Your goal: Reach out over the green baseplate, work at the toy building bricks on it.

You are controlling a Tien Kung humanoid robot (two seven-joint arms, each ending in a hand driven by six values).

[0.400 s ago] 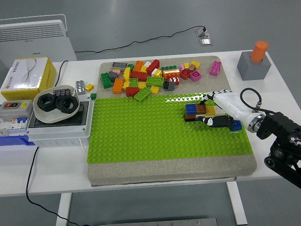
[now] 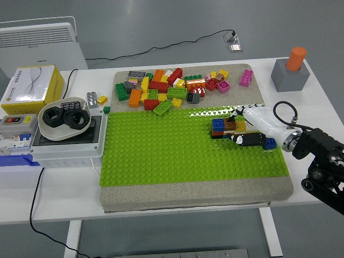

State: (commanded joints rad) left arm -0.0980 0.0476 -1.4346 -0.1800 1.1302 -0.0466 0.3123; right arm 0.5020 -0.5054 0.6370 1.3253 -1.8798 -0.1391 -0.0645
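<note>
Right hand (image 2: 244, 128), white with black fingertips, reaches in from the table's right edge and is curled around a short row of bricks (image 2: 228, 127) on the baseplate (image 2: 183, 156); a thumb lies along the row's near side and other fingers over its far side, so it looks pinched on the row, though exactly which brick it grips is too small to tell. The left arm is out of sight.

The row, blue, brown, yellow and orange with another blue brick at its right end, sits in the baseplate's right part, toward the far side. It is the only thing built there; the rest of the green plate is bare studs.

A loose pile (image 2: 172, 86) of many bricks lies on the grey mat (image 2: 188, 196) beyond the plate, toward the table's far edge, apart from the hand.

Judging from this, the work is at an early stage: one small cluster assembled or being pressed down, most bricks unused.
</note>
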